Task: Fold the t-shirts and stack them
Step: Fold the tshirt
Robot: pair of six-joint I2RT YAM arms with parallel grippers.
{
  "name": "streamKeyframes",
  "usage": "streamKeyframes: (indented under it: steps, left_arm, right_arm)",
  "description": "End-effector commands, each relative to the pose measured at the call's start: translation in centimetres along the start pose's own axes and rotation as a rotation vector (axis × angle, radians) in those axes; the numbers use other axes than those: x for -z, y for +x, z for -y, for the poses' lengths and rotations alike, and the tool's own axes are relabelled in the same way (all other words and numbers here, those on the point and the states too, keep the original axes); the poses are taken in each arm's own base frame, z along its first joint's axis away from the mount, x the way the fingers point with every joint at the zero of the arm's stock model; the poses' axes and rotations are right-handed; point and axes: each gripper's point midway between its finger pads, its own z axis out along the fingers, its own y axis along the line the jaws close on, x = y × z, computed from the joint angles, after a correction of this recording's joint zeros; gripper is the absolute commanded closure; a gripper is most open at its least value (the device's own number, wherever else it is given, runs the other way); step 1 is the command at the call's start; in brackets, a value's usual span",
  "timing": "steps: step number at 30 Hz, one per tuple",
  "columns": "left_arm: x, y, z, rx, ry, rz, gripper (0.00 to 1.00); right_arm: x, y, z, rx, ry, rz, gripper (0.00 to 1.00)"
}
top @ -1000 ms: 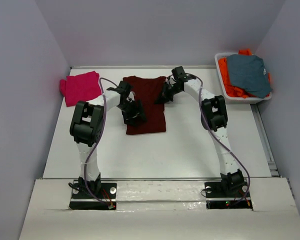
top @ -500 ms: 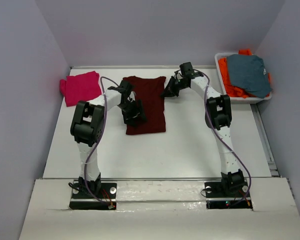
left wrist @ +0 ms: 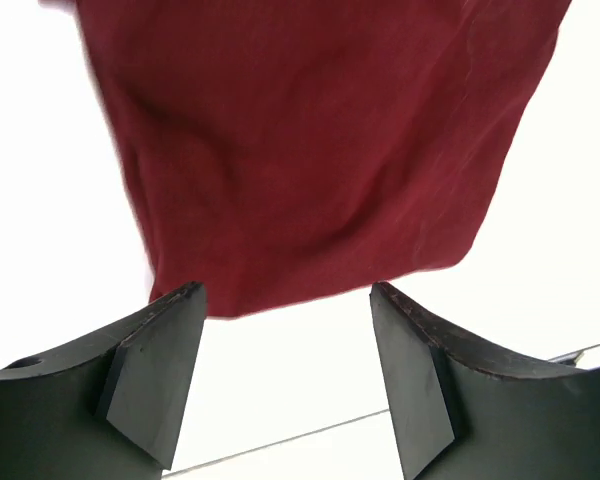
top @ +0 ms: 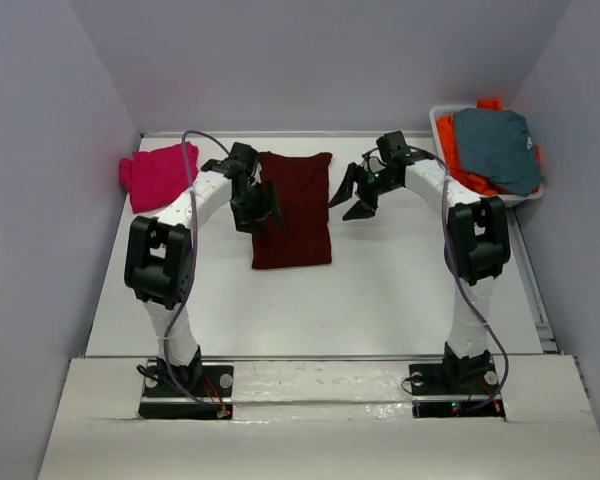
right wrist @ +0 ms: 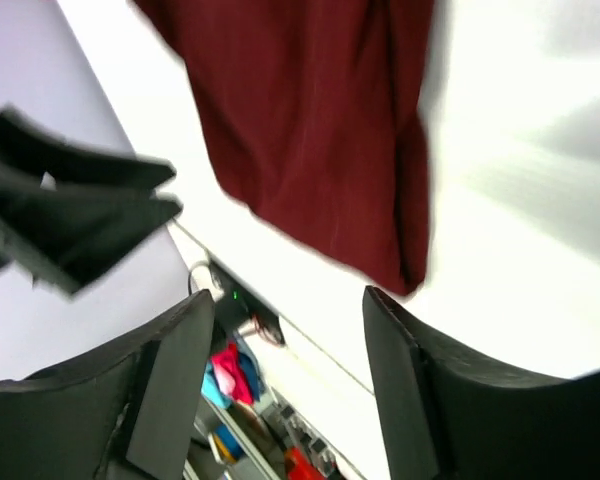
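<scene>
The dark maroon t-shirt point(top: 295, 215) lies flat in a long folded rectangle at the table's far middle. It also fills the top of the left wrist view point(left wrist: 320, 150) and the right wrist view point(right wrist: 310, 130). A magenta-pink t-shirt point(top: 158, 175) lies folded at the far left. My left gripper point(top: 257, 203) hovers open over the maroon shirt's left edge, with nothing between its fingers point(left wrist: 150, 370). My right gripper point(top: 355, 197) is open just right of the shirt, apart from it, its fingers point(right wrist: 410, 390) empty.
A white bin point(top: 438, 118) at the far right holds a grey-blue garment point(top: 495, 148) on top of orange ones point(top: 462, 172). Purple-grey walls close in the table on the left, back and right. The left arm point(right wrist: 70, 220) shows in the right wrist view.
My right gripper has let go of the maroon shirt's upper right edge, opened and swung right, off the cloth. My left arm has stretched farther back along the shirt's left edge.
</scene>
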Motion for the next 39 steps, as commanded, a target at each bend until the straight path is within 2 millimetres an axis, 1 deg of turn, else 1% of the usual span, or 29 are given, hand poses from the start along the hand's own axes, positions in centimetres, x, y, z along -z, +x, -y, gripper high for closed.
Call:
streamKeyframes:
  steps: [1,2,3,4,5,6,7,8,9,11,12,18,23,25,28,32,35,39]
  left_arm:
    - [1.6,3.2,-2.7,0.067,-0.031,-0.023,0.22]
    - [1.6,3.9,-2.8,0.074,-0.022,-0.031,0.22]
    - [1.6,4.2,-3.5,0.091,-0.026,-0.035,0.22]
    - [1.5,5.4,-4.2,0.095,-0.036,-0.049,0.22]
    - [1.5,5.6,-4.8,0.103,-0.044,-0.05,0.22]
    - [1.2,6.6,-6.0,0.123,-0.061,-0.073,0.22]
    - [1.4,6.6,-6.6,0.137,-0.056,-0.064,0.22]
    - [1.3,6.9,-7.0,0.149,-0.053,-0.069,0.22]
    - [1.0,7.7,-7.8,0.171,-0.056,-0.092,0.22]
    - [1.0,7.7,-8.3,0.194,-0.039,-0.092,0.22]
    - [1.0,7.6,-8.6,0.2,-0.04,-0.088,0.22]
    - [0.5,6.9,-8.5,0.196,-0.031,-0.092,0.21]
    - [-0.9,6.8,-8.5,0.21,-0.002,-0.121,0.2]
    - [-1.3,7.0,-8.5,0.215,0.004,-0.137,0.21]
    - [-1.9,6.7,-8.8,0.227,0.008,-0.137,0.21]
    - [-1.9,5.9,-8.3,0.219,0.026,-0.133,0.21]
    - [-2.0,5.0,-8.2,0.21,0.02,-0.122,0.21]
    - [-2.7,4.7,-8.1,0.212,0.03,-0.129,0.21]
  right_arm:
    - [0.9,5.6,0.8,0.021,-0.027,-0.057,0.31]
    - [0.9,6.3,1.5,0.012,-0.016,-0.06,0.31]
    - [0.9,6.8,1.9,0.009,-0.018,-0.058,0.31]
    - [0.9,7.7,1.8,0.015,-0.025,-0.064,0.31]
    - [0.5,9.1,3.3,-0.018,-0.009,-0.091,0.31]
    - [0.1,9.7,3.4,-0.011,-0.01,-0.097,0.3]
    - [0.0,10.3,4.3,-0.028,0.007,-0.107,0.3]
    - [-0.3,10.9,4.4,-0.025,0.012,-0.117,0.3]
    - [-0.6,11.2,4.4,-0.014,0.01,-0.119,0.3]
    - [-0.8,11.3,4.7,-0.018,0.008,-0.115,0.3]
    - [-1.2,11.7,4.9,-0.017,0.011,-0.119,0.3]
    - [-1.9,11.6,5.9,-0.026,0.02,-0.11,0.3]
    - [-3.0,11.6,7.0,-0.051,0.021,-0.116,0.3]
    - [-3.4,11.5,7.1,-0.057,0.01,-0.117,0.3]
    - [-4.1,11.7,7.8,-0.072,0.011,-0.129,0.3]
    - [-4.2,11.6,7.6,-0.08,0.001,-0.136,0.3]
    - [-4.3,11.0,7.5,-0.069,0.007,-0.13,0.3]
    - [-4.9,10.8,7.8,-0.076,0.008,-0.139,0.3]
